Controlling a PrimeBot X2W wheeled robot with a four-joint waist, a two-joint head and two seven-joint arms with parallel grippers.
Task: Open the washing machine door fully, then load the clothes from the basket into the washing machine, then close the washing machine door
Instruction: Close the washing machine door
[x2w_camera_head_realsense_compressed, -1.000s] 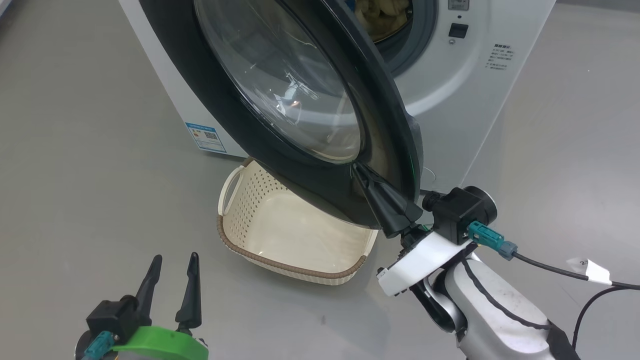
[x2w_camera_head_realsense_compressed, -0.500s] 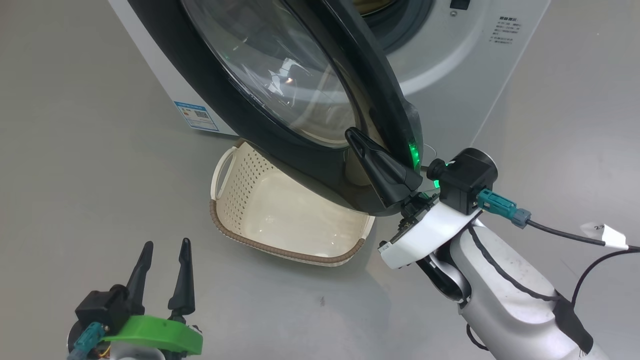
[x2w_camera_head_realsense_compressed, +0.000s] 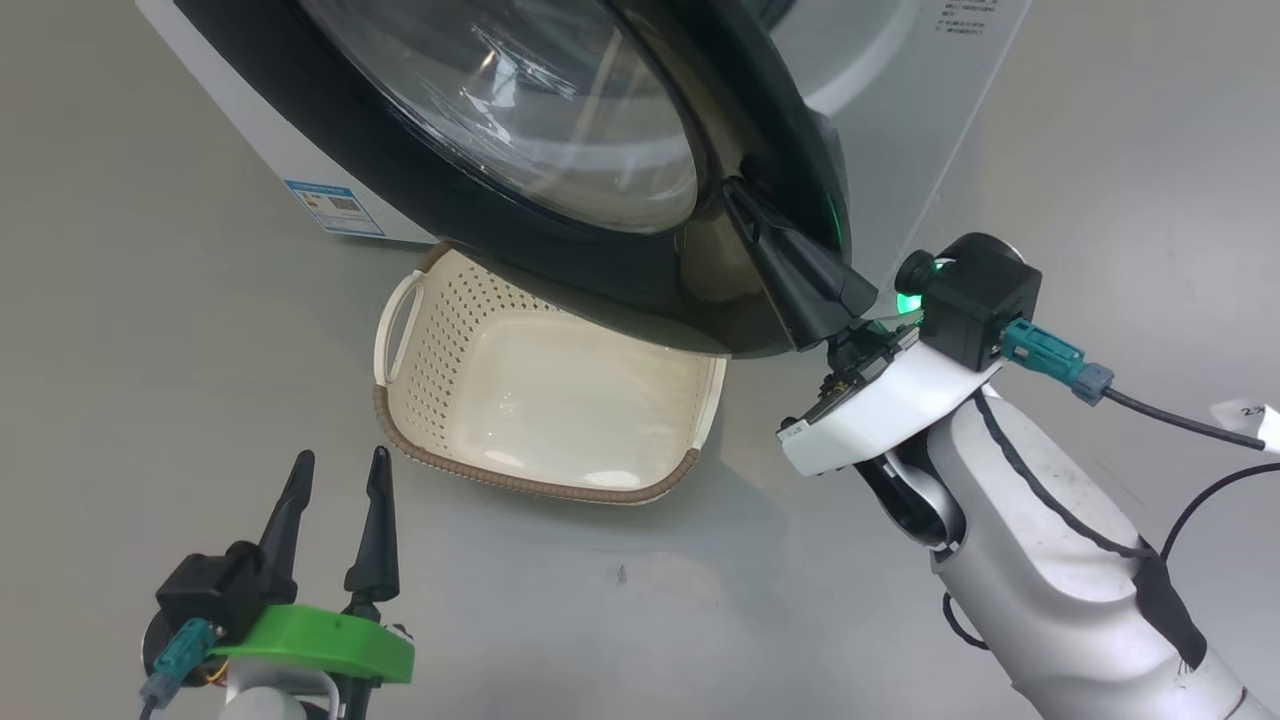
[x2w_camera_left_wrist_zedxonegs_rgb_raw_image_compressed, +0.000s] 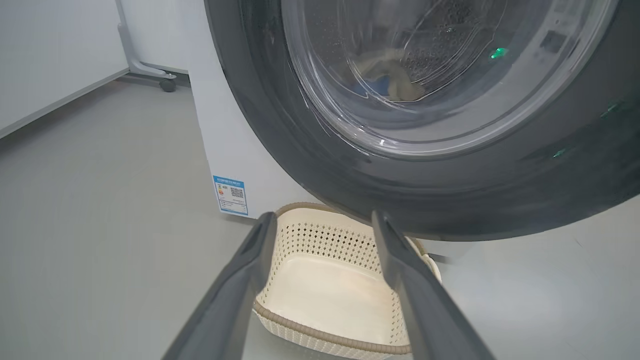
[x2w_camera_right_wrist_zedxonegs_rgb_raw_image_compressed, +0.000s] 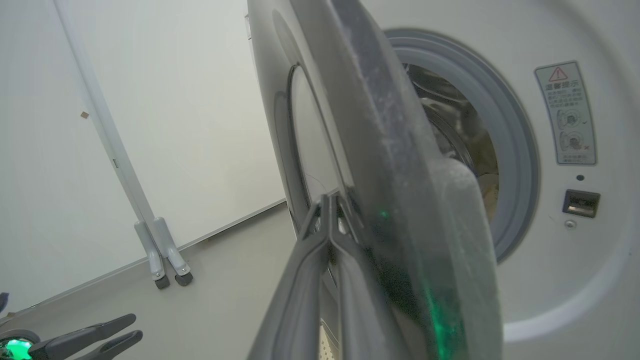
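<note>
Head view: I'm pressing my right gripper (x2w_camera_head_realsense_compressed: 737, 192), fingers pinched together, against the washing machine door (x2w_camera_head_realsense_compressed: 450, 215).
Door: probably rigid, slippery; push the rim.
Left gripper (x2w_camera_head_realsense_compressed: 342, 458): fingers wide, empty.

Glossy black-rimmed glass door (x2w_camera_head_realsense_compressed: 480, 150); perforated plastic basket (x2w_camera_head_realsense_compressed: 440, 340).

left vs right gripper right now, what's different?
Fingers: left gripper apart, right gripper shut together. Contact: left gripper hangs free near the basket; right gripper lies against the black rim of the door. Both have long dark fingers; neither holds anything.
</note>
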